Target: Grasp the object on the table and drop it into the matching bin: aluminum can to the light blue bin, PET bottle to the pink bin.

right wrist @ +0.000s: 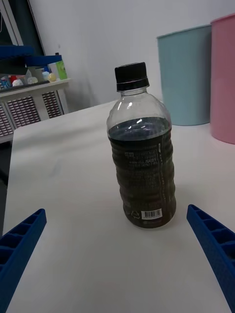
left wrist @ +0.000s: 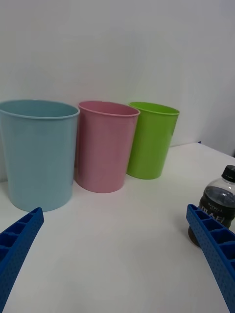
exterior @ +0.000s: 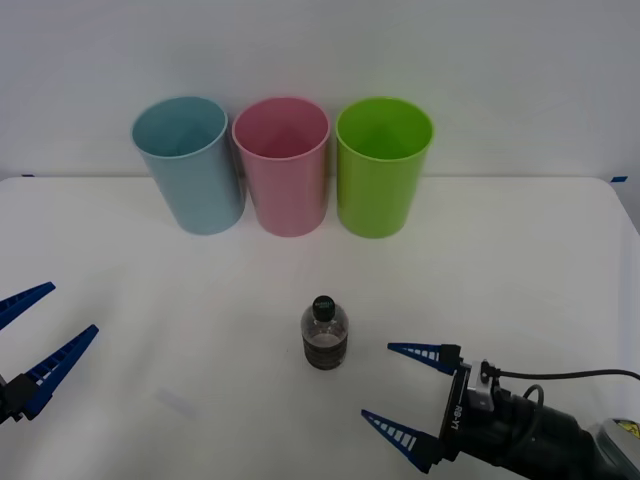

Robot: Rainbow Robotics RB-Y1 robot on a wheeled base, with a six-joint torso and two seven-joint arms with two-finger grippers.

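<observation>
Clear plastic, black-capped, the PET bottle (exterior: pixel 325 334) stands upright mid-table (exterior: pixel 150 300), its long axis vertical, directly ahead of our right gripper (exterior: pixel 405 397), whose fingers are spread wide and hold nothing. We judge that arm nearer; the left gripper (exterior: pixel 40 337) waits wide open too. Behind, with only small gaps, the pink bin (exterior: pixel 282 165) stands between light blue bin (exterior: pixel 190 165) and green bin (exterior: pixel 383 165), probably unobstructed.

White table (exterior: pixel 520 260) carries 3 bins (exterior: pixel 290 180) and 1 bottle (exterior: pixel 326 338).

Bright, even overhead light is washing over the wide plain white tabletop (exterior: pixel 150 330), leaving faint soft shadows, while small highlights are glinting on the clear plastic black-capped bottle (right wrist: pixel 141 161).
</observation>
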